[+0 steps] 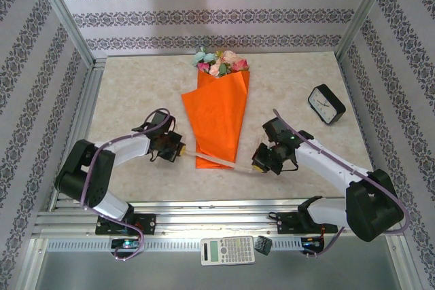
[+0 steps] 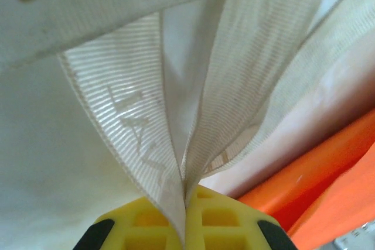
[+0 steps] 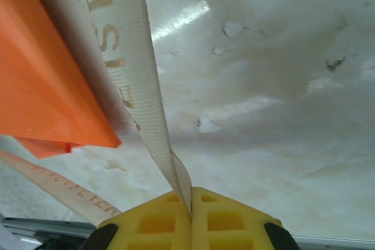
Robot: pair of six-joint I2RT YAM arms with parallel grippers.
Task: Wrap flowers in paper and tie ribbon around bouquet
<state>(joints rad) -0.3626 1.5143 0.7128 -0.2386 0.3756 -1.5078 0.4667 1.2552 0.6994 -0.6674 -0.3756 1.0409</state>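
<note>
As seen from above, note the bouquet lying flat on the table, wide end toward the far wall, narrow end toward the arms; see the flowers, pink, peach and light-blue heads, poking out of the wide end of the paper, a creased orange cone; trace the ribbon slanting across the cone's narrow end, from the left gripper on one side to the right gripper on the other

From the left wrist, find the yellow pads pressed together, pinching the ribbon, which fans upward in folded layers with faint lettering; orange paper just beside, lower right

From the right wrist, find the yellow pads likewise clamped on the ribbon, which rises twisted toward upper left, gold lettering showing; paper at left, a second stretch of ribbon flat on the table at lower left

Log also a black clock at the table's far right, well apart from the bouquet; a calculator on the near rail between the arm bases
</note>
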